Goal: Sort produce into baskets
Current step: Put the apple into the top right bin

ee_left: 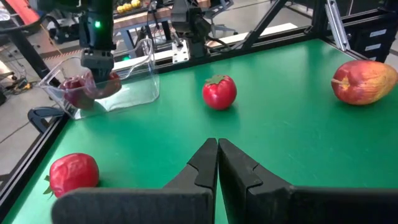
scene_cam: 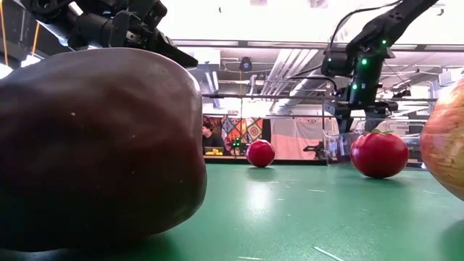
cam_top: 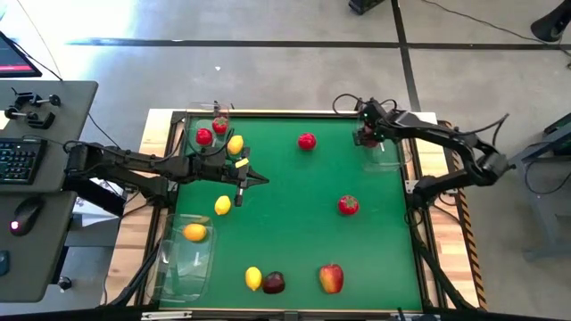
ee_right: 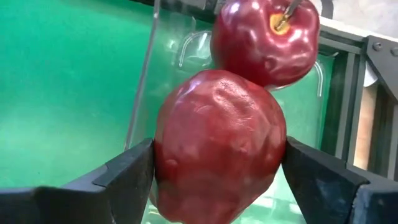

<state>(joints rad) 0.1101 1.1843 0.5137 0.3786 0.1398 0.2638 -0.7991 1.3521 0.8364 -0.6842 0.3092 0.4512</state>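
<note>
1. overhead camera first: we see a green table with three clear trays. the tray at the far right corner sits under the right gripper, which holds a dark red apple over it. the far left tray has two small red fruits and a lemon at its edge. the near left tray has an orange lemon at its far end. the left gripper hovers over the table near the left trays, its fingers pressed together and holding nothing. loose on the green: another lemon, two small red fruits, and near the front edge a lemon, a dark apple and a red-yellow apple.
2. table-level camera: the dark apple fills the left side; two red fruits sit farther back on the table, and a person shows in the room behind.
3. left wrist camera: we see the left fingers closed tight, empty, above the green.
4. right wrist camera: the right fingers clamp a dark red apple from both sides, above a second apple lying in the tray.
</note>
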